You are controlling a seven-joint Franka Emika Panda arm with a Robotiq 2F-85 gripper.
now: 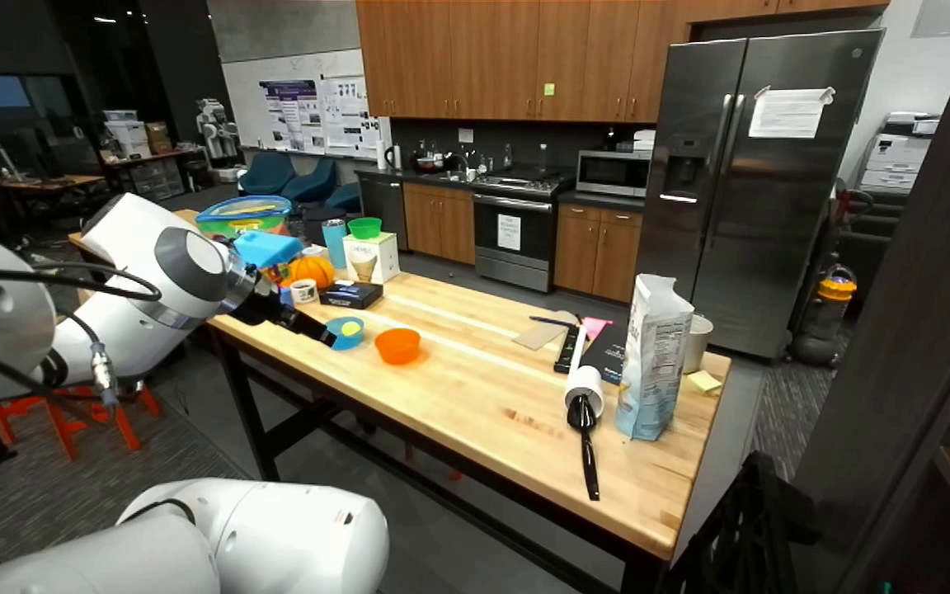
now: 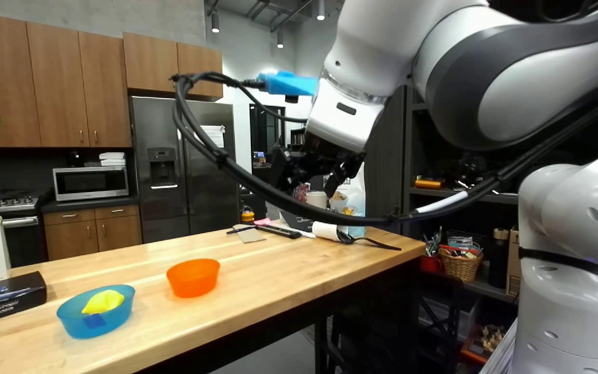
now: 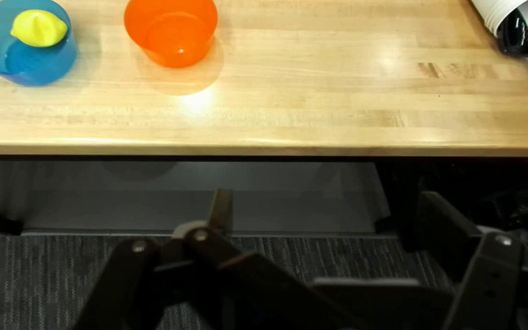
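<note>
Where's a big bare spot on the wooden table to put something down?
The biggest bare patch on the wooden table lies between the orange bowl and the tipped white cup. Only a narrow gap separates the orange bowl from the blue bowl. It's crowded around the pumpkin, Chemex box and black box, and beside the upright bag.

This looked like a robotics lab sharing its space with a full kitchen. The kitchen showed in the wooden wall cabinets (image 1: pixel 496 62), the side-by-side refrigerator (image 1: pixel 759 206), the range (image 1: pixel 534 227) and the countertop microwave (image 1: pixel 613 174). The lab showed in the white robot arm (image 1: pixel 153 322), a robot-like machine (image 1: pixel 215 132) in the background and posters (image 1: pixel 292 115) on a whiteboard (image 1: pixel 240 91); a printer (image 1: pixel 895 161) suggested office use too.
</note>
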